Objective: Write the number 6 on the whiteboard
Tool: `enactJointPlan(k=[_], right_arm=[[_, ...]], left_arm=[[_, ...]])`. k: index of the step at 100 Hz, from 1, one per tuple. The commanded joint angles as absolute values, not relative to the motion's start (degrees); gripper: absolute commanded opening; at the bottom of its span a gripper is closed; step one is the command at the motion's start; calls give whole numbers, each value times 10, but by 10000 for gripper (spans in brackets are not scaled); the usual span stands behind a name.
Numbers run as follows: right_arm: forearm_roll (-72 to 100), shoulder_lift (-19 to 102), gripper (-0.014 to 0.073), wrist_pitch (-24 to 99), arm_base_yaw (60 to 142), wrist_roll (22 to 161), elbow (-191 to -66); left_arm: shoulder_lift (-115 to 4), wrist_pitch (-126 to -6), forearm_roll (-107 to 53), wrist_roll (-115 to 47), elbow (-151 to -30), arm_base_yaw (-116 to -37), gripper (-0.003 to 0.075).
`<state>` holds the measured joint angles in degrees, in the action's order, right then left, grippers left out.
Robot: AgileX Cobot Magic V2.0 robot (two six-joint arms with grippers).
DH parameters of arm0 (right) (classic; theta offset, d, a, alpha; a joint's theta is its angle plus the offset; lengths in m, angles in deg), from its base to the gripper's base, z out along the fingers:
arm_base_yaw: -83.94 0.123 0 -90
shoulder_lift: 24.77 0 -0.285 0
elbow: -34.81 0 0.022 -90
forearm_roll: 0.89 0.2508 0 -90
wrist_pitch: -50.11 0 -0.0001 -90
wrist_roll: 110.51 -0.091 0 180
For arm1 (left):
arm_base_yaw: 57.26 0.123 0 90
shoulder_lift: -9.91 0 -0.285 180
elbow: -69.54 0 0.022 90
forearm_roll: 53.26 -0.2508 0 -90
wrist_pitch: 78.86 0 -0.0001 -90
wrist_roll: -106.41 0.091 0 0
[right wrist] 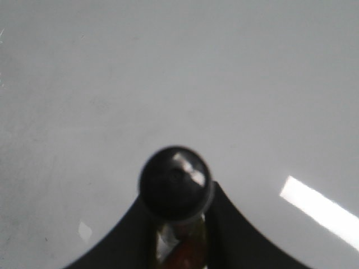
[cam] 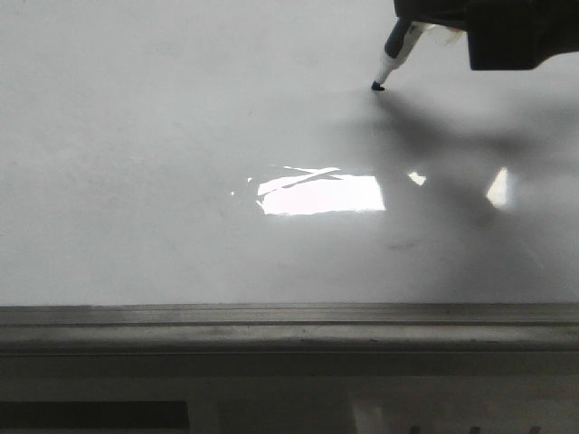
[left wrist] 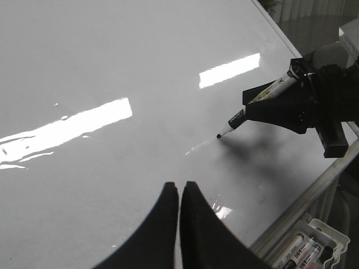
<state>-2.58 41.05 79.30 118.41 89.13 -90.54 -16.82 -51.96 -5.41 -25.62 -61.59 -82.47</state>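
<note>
Right gripper [left wrist: 268, 105] clamped on a marker [cam: 392, 56], tilted, black tip touching the whiteboard [cam: 163, 136] toward its far right. No stroke visible at the tip. Board glossy white, bright glare patches, grey edge strip [cam: 271, 327] nearest. Left gripper [left wrist: 179, 193] pinched together, holding nothing. Tray [left wrist: 322, 246] of markers beyond the board's edge.

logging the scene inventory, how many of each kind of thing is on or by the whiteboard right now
whiteboard: 1
marker held in the right gripper, tip at the board: 1
spare markers in the tray beside the board's edge: at least 2, partly cut off
marker tray: 1
written strokes on the board: 0
total: 5 things at least
</note>
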Motion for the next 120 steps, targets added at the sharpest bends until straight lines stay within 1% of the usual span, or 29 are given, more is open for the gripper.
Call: enactJointPlan(k=[1, 11, 33, 48, 82, 106, 120], right_arm=[[-17, 414, -44, 780, 1188, 885, -919], [-17, 414, -45, 742, 1207, 881, -919], [-9, 414, -45, 663, 1278, 880, -919], [16, 407, -44, 602, 1276, 880, -919], [12, 356, -44, 598, 1200, 887, -935], [6, 391, -44, 638, 1217, 887, -949], [6, 415, -44, 636, 1231, 887, -956]], left_arm=[[-172, -549, -34, -262, -631, -823, -20], [-172, -549, -34, -262, -631, -823, -20], [-172, -549, -34, -262, -631, -823, -20], [-172, -549, -34, -262, -631, -823, -20], [-172, -549, -30, -262, -631, -823, -20], [-172, -549, -29, -262, -631, -823, -20], [-172, -549, -29, -262, -631, -823, -20]])
